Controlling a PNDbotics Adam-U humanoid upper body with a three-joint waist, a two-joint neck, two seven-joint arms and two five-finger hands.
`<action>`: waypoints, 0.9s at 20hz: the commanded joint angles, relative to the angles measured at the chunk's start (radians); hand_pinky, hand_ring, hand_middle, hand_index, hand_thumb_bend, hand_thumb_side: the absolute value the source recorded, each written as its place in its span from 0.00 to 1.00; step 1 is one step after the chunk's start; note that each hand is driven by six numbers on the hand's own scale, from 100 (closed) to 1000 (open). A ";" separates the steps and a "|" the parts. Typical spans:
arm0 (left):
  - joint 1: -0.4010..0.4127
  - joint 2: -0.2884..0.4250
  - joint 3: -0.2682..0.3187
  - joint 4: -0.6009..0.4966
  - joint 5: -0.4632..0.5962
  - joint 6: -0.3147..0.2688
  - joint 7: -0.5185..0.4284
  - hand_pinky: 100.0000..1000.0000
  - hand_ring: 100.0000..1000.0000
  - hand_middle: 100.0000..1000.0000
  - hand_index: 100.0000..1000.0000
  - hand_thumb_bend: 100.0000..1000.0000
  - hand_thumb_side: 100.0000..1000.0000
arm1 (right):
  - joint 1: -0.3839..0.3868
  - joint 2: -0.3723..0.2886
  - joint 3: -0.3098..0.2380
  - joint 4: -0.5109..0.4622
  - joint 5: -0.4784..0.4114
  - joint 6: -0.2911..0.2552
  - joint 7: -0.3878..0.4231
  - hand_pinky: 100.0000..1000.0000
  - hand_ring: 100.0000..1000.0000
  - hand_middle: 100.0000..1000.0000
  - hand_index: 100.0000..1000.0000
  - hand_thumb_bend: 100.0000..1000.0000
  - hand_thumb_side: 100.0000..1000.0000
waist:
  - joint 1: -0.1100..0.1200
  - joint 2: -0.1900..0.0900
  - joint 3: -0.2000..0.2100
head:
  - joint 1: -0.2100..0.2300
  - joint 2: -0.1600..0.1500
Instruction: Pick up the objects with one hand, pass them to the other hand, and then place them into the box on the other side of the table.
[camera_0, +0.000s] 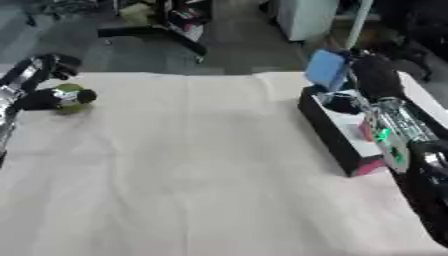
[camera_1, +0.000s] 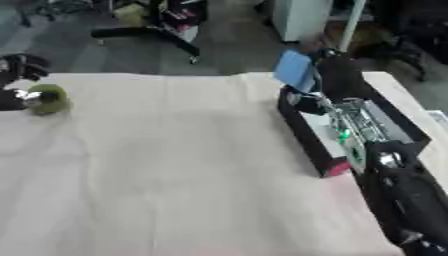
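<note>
A round green object (camera_0: 75, 97) lies on the cloth at the far left edge of the table. My left hand (camera_0: 37, 75) is right by it: the thumb touches its left side and the fingers arch above it with a gap, so the hand is open. At the right stands a long black box (camera_0: 331, 134) with a white and red inside. Over the box's far end my right hand (camera_0: 374, 76) is half closed on a small blue cube (camera_0: 326, 69) and holds it tilted. The right forearm covers much of the box's inside.
A beige cloth (camera_0: 201, 165) covers the table. Past the far edge are grey floor, a black chair base (camera_0: 153, 31) and a white cabinet (camera_0: 306, 17). The box lies close to the table's right edge.
</note>
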 joint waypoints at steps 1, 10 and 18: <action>-0.019 0.061 0.030 0.041 -0.123 0.007 0.072 0.80 0.74 0.74 0.79 0.89 0.47 | -0.046 -0.041 -0.041 0.116 -0.024 0.049 0.011 0.70 0.69 0.64 0.83 0.08 0.40 | 0.002 -0.016 0.001 | -0.002 0.004; -0.145 0.089 0.049 0.325 -0.495 0.027 0.206 0.81 0.75 0.75 0.83 0.86 0.45 | -0.163 -0.091 -0.065 0.307 0.171 -0.004 0.398 1.00 0.95 1.00 1.00 0.64 0.57 | -0.001 -0.022 0.000 | 0.025 0.010; -0.207 0.084 0.061 0.490 -0.588 -0.020 0.198 0.82 0.76 0.75 0.83 0.86 0.41 | -0.228 -0.166 -0.067 0.123 0.294 -0.097 0.730 1.00 0.99 1.00 1.00 0.58 0.33 | -0.015 -0.014 -0.024 | 0.088 -0.007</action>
